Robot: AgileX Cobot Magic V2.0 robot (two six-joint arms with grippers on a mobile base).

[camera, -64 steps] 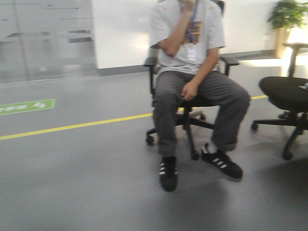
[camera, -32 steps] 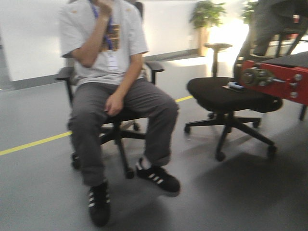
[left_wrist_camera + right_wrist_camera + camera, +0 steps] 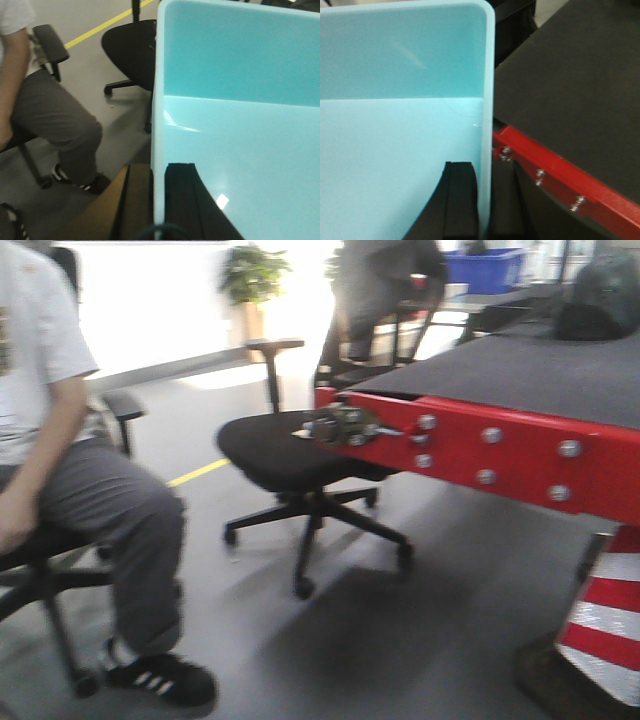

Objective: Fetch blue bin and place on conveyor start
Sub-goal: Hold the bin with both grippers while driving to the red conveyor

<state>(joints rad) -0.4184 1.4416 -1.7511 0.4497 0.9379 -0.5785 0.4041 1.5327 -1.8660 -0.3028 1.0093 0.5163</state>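
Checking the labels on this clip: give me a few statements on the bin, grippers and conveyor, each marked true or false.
1. The left gripper and right gripper each straddle a wall of the bin. True.
2. The bin sits on the belt. False: the front view shows no bin on the belt, and the grippers hold it beside the red frame.
3. An empty chair stands close by the red frame. True.
4. The bin holds parcels. False: what shows of its inside is empty.
5. The person sits to the right of the conveyor. False: the person is at the left of the front view.
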